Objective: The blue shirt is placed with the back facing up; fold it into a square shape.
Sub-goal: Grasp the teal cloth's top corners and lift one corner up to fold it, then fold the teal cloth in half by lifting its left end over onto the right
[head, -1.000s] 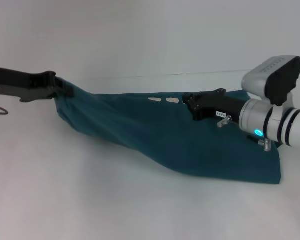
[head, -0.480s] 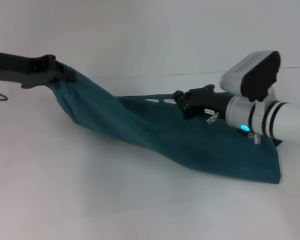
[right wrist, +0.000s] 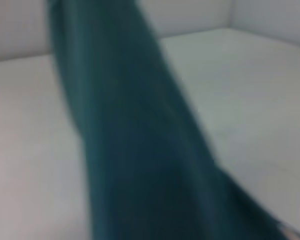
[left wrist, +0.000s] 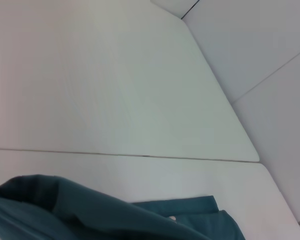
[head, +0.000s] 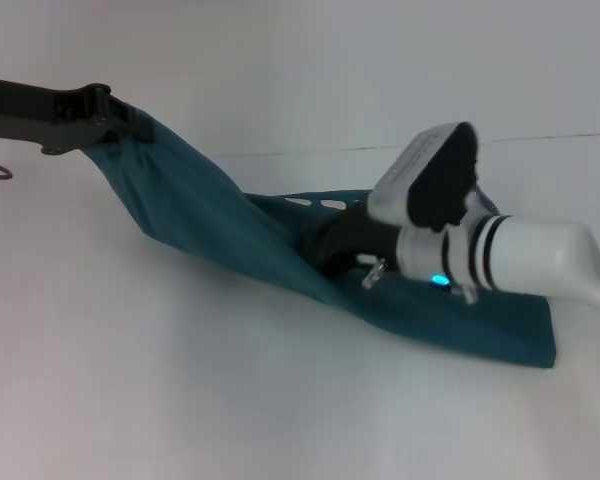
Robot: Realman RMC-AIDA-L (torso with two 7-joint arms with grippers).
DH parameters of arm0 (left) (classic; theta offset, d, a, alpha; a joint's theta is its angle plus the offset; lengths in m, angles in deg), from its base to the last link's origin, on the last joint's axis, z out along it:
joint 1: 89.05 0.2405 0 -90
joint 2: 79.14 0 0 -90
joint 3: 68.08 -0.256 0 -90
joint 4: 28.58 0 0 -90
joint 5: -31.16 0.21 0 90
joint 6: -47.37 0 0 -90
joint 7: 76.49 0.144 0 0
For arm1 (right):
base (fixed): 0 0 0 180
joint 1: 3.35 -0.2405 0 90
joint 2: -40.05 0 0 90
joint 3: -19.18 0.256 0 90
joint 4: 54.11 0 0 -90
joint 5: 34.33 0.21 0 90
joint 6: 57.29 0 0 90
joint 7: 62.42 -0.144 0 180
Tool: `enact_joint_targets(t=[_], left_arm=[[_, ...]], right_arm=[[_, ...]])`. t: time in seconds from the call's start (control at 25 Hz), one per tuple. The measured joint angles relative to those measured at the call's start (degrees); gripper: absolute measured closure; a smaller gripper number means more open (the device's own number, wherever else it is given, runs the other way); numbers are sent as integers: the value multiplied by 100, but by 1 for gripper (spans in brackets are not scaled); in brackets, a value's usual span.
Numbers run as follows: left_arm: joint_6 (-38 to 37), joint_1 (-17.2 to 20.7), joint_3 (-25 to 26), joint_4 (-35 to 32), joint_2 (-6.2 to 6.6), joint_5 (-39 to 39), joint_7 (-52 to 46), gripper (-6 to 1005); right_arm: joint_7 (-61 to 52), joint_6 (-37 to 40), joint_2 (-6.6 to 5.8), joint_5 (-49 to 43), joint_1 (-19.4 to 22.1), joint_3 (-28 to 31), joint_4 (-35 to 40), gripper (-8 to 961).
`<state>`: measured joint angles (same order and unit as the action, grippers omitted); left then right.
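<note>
Stretching across the white counter point(head: 180, 380), the blue shirt point(head: 230, 235) is hanging from the left gripper point(head: 130, 125), whose jaws are clamping one corner raised at far left. The right gripper point(head: 320, 250) is lying low against the cloth mid-shirt; I cannot tell how its jaws are standing.

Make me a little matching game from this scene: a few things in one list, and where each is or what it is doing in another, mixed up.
Things:
1. left gripper
2. right gripper
3. shirt
4. table

States:
a. white, lying under everything
b. low over the middle of the cloth
c. raised at the far left, holding a cloth end
d. teal, one end lifted, the other end flat

Pairs: 1-c, 2-b, 3-d, 4-a
</note>
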<state>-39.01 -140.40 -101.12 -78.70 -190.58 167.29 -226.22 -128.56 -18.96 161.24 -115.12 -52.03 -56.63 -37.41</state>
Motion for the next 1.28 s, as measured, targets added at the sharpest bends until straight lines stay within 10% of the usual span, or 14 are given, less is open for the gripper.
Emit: enact_joint_targets(t=[0.76, 1.28], left_arm=[[-521, 515, 156, -672, 27, -4, -82, 920], [-494, 263, -62, -626, 6, -10, -82, 919]], right_arm=[[-1081, 542, 30, 742, -106, -2527, 682, 953], [-1126, 1041, -491, 1160, 1356, -25, 1150, 955]])
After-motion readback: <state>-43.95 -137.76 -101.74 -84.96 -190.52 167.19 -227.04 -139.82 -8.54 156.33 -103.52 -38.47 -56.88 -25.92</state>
